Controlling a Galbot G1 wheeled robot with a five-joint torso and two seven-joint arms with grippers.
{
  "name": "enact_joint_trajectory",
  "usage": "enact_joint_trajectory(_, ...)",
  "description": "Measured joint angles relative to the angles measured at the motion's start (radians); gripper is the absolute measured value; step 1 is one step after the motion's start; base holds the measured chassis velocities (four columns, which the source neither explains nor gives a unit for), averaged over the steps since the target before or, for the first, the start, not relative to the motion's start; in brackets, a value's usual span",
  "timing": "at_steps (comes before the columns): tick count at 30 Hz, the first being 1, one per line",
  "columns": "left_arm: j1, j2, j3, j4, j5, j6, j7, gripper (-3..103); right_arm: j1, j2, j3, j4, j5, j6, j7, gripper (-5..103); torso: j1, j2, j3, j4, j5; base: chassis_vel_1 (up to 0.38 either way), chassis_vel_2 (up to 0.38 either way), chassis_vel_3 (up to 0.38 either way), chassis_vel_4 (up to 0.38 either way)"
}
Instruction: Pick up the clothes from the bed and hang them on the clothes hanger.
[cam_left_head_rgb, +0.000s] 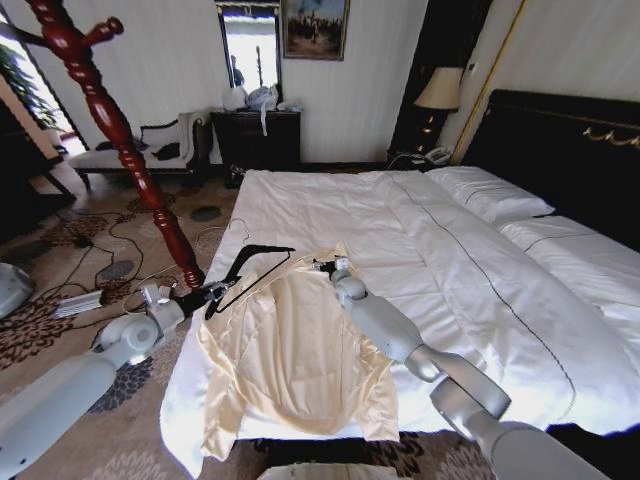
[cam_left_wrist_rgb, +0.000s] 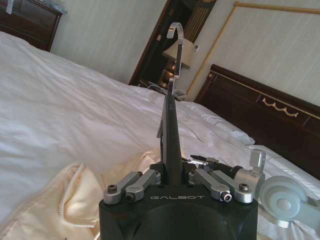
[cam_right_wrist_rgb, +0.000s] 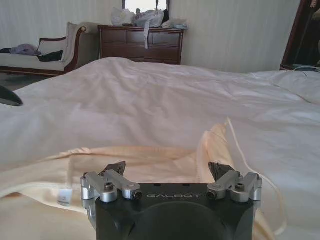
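The clothes (cam_left_head_rgb: 295, 355), a pale cream satiny top, lie spread on the near left corner of the bed (cam_left_head_rgb: 470, 270). My left gripper (cam_left_head_rgb: 207, 297) is beside that corner and shut on one end of the black clothes hanger (cam_left_head_rgb: 255, 266), whose silver hook (cam_left_head_rgb: 238, 229) points up. The left wrist view shows the clothes hanger (cam_left_wrist_rgb: 170, 130) rising from my left gripper (cam_left_wrist_rgb: 172, 170). My right gripper (cam_left_head_rgb: 325, 267) stands open at the top's collar. In the right wrist view its fingers (cam_right_wrist_rgb: 116, 169) are spread just above the cream fabric (cam_right_wrist_rgb: 150, 155).
A tall dark-red wooden coat stand (cam_left_head_rgb: 120, 130) leans up from the carpet left of the bed. Cables and a power strip (cam_left_head_rgb: 80, 300) lie on the floor near it. A dresser (cam_left_head_rgb: 258, 135), a chaise (cam_left_head_rgb: 140, 145) and a lamp (cam_left_head_rgb: 440, 90) line the far wall.
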Motion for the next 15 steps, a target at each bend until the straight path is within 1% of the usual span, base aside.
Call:
enact_joint_trajectory(4, -0.005, -0.003, 0.008, -0.006, 0.007, 0.002, -0.009, 18, 0.006, 0.007, 0.026, -0.04, -0.002, 0.008, -0.028, 94, 0.0, 0.0, 0.0, 0.0003, -0.0001, 0.0, 0.0, 0.0, 0.0)
enact_joint_trajectory(10, -0.01, 0.0, 0.009, -0.017, 0.005, 0.005, -0.015, 18, 0.024, 0.03, 0.043, -0.095, -0.01, 0.022, -0.049, 94, 0.0, 0.0, 0.0, 0.0002, 0.0, 0.0, 0.0, 0.0, 0.0)
enact_joint_trajectory(13, 0.007, 0.007, 0.0, -0.026, 0.006, 0.006, -0.02, 18, 0.057, 0.064, 0.07, -0.183, -0.04, 0.045, -0.062, 94, 0.0, 0.0, 0.0, 0.0008, -0.0001, 0.0, 0.0, 0.0, 0.0)
enact_joint_trajectory(15, 0.015, 0.008, -0.009, -0.032, 0.007, 0.006, -0.022, 18, 0.072, 0.076, 0.082, -0.222, -0.049, 0.056, -0.07, 94, 0.0, 0.0, 0.0, 0.0006, 0.0, 0.0, 0.0, 0.0, 0.0)
